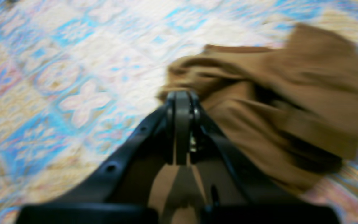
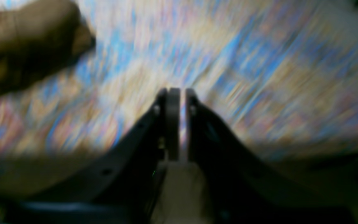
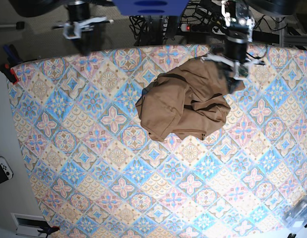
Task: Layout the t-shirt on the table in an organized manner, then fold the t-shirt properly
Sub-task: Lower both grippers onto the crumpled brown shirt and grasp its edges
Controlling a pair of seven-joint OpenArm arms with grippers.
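The tan-brown t-shirt (image 3: 178, 106) lies crumpled in a heap on the patterned table (image 3: 143, 173), near its far edge. My left gripper (image 3: 233, 83) is at the heap's right edge. In the left wrist view it (image 1: 182, 95) is shut and empty, above the table (image 1: 73, 62). My right gripper (image 3: 86, 49) hangs over the far left of the table, well away from the shirt. In the blurred right wrist view it (image 2: 179, 91) is nearly shut and empty. There the t-shirt (image 2: 20, 46) shows at top left on the table (image 2: 259, 77).
Cables (image 3: 203, 20) and the arm bases stand behind the table's far edge. A red clamp (image 3: 9, 72) grips the far left corner. A game controller (image 3: 2, 168) lies on the white surface to the left. A clear plastic item (image 3: 299, 210) sits at the near right corner.
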